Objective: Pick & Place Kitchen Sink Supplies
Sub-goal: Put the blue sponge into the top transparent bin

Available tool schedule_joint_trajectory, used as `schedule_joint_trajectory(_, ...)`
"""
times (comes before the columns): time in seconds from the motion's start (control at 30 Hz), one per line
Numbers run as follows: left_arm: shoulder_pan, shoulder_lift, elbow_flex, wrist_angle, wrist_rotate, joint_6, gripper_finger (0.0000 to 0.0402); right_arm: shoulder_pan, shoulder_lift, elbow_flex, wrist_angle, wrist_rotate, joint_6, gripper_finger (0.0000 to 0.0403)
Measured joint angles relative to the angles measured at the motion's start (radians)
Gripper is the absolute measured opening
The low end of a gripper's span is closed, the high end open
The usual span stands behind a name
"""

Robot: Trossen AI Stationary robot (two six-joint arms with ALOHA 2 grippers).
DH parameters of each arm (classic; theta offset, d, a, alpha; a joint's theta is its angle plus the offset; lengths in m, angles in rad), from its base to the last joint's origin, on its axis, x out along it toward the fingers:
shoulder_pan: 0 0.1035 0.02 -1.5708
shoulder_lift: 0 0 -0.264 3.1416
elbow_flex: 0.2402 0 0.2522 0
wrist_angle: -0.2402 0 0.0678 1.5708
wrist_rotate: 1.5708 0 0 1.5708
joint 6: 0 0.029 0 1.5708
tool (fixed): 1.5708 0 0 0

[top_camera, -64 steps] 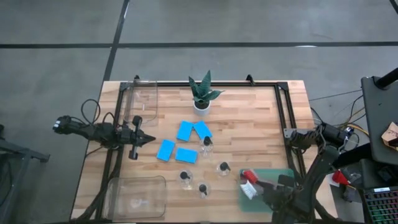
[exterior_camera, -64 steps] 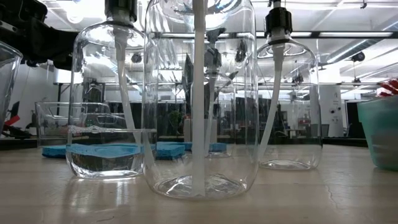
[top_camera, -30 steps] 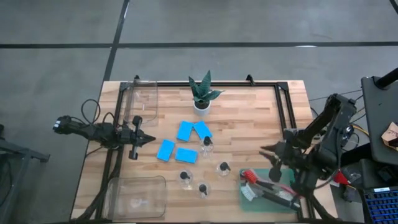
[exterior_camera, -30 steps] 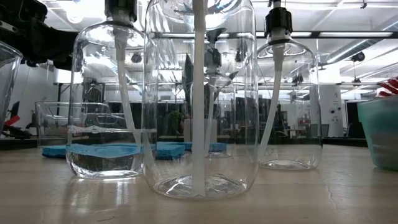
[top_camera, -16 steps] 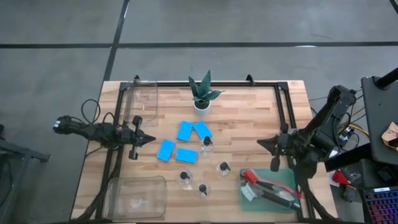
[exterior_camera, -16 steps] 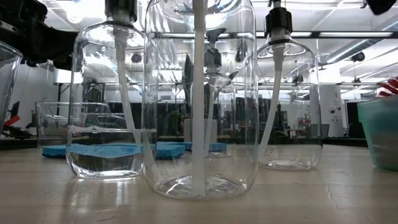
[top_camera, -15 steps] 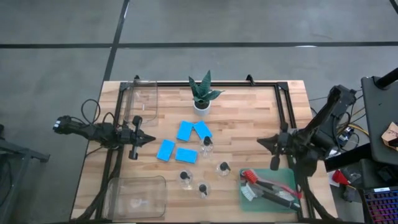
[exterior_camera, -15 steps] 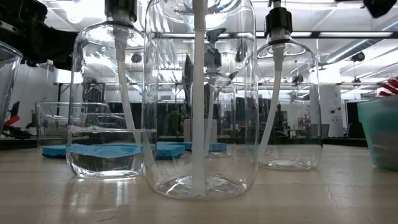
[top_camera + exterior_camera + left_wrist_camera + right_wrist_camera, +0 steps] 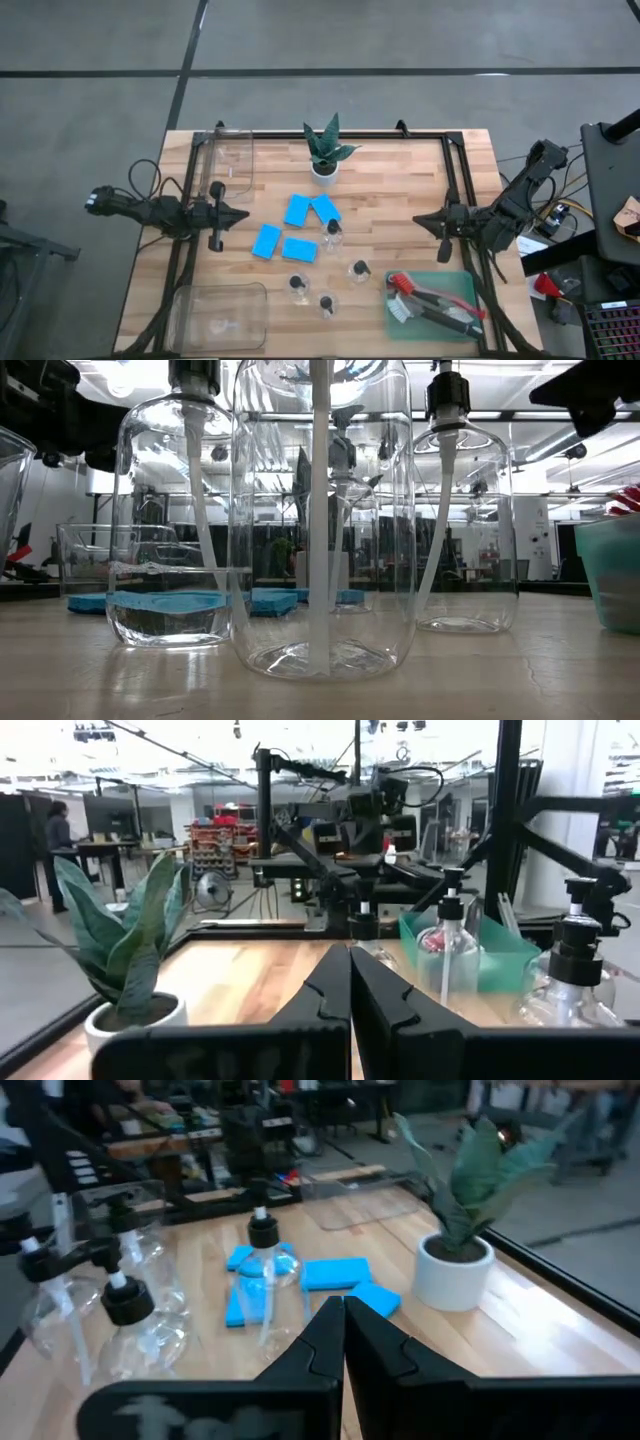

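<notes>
1. Brushes (image 9: 432, 303) lie in the green tray (image 9: 462, 286), nearest the front edge.
2. Bottles (image 9: 325, 301) stand left of the tray.
3. Sponges (image 9: 300, 228) lie beyond them, ungathered.
4. Right hand (image 9: 419, 220) behind the tray, left hand (image 9: 243, 212) opposite: both closed, empty, parked.

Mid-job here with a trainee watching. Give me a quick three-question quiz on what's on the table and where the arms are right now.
1. How many blue sponges lie on the table?
2. True or false: the brushes rest in the green tray.
3. Which is right? A) the right gripper is shut and empty, above the table's right part; B) it holds a bottle; C) it grips the potted plant.

Key: 1) four, in a cluster at mid-table. 2) true, tray at the front right. 3) A; the left gripper is likewise shut and empty, over the table's left part beside a clear bin.
</notes>
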Motion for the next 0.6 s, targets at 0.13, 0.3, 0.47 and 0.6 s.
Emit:
schedule_joint_trajectory(0.13, 0.000, 0.000, 0.000, 0.000, 0.001, -0.045, 0.0000, -0.029, -0.064, -0.093, 0.160, -0.037, -0.118, 0.0008)
schedule_joint_trajectory(0.3, 0.000, 0.000, 0.000, 0.000, 0.002, -0.113, 0.0000, -0.047, -0.168, -0.162, 0.183, -0.068, -0.189, 0.0008)
schedule_joint_trajectory(0.47, 0.000, 0.000, 0.000, -0.016, 0.011, -0.154, 0.0000, -0.046, -0.289, -0.214, 0.184, -0.076, -0.242, 0.0008)
schedule_joint_trajectory(0.6, 0.004, 0.003, 0.004, -0.017, -0.042, -0.227, 0.0000, -0.046, -0.374, -0.243, 0.181, -0.074, -0.246, 0.0008)
